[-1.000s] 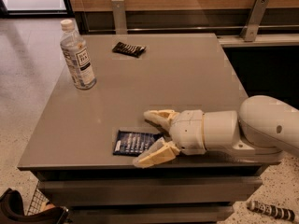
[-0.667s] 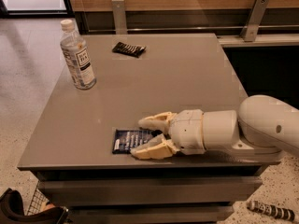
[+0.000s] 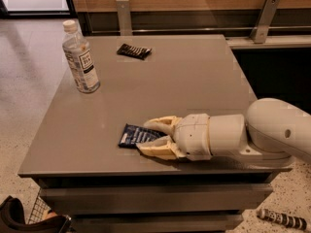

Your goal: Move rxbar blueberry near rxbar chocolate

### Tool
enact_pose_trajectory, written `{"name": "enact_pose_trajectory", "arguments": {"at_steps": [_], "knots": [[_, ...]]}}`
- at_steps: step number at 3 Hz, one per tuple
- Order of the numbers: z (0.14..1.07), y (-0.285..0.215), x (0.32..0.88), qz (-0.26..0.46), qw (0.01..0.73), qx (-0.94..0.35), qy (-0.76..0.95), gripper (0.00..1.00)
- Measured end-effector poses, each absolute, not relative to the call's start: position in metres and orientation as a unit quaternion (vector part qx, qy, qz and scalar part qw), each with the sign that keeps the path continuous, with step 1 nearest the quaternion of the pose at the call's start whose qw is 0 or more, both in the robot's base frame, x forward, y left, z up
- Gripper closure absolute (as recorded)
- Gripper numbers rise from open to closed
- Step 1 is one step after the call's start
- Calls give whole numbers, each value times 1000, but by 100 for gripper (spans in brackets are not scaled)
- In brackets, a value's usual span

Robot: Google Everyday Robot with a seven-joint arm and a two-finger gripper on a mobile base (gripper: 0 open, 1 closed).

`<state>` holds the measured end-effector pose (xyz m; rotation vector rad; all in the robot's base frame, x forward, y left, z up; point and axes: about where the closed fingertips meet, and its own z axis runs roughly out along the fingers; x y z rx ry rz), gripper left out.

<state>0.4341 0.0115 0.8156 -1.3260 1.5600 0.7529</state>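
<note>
Camera view – task thing: the flat dark-blue rxbar blueberry wrapper with white lettering (image 3: 130,135) lies on the near part of the grey square table top (image 3: 189,81), close to the front edge.
Camera view – target: the slim black rxbar chocolate wrapper (image 3: 134,51) lies flat at the far side of the table, well apart from the blue bar.
Camera view – tool: the cream two-finger gripper (image 3: 145,137) is low over the table at the blue wrapper's right end. Its fingers are closed on the wrapper, one on the far side of the wrapper and one on the near side, and the wrapper shows between them. The bar is pinched between them, and it appears flat on the surface.
Camera view – arm: the thick white arm (image 3: 272,130) comes in from the right, along the table's front edge.
Progress: early, by the look of it – the gripper has closed on the bar, but the bar is not lifted and the whole carry to the far side is left.
Other things: a clear plastic water bottle with a white cap and label (image 3: 80,57) stands upright at the left, nearer than the black bar.
In the way: the table between the two bars is bare, so a straight path looks free. The bottle stands to the left of that line – a wide swing could clip it.
On the floor: a dark striped rod (image 3: 282,220) lies at lower right, off the table and out of play.
</note>
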Motion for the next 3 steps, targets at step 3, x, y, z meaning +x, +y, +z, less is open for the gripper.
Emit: {"name": "enact_pose_trajectory", "arguments": {"at_steps": [3], "knots": [[894, 7, 469, 243, 431, -587, 641, 100]]}}
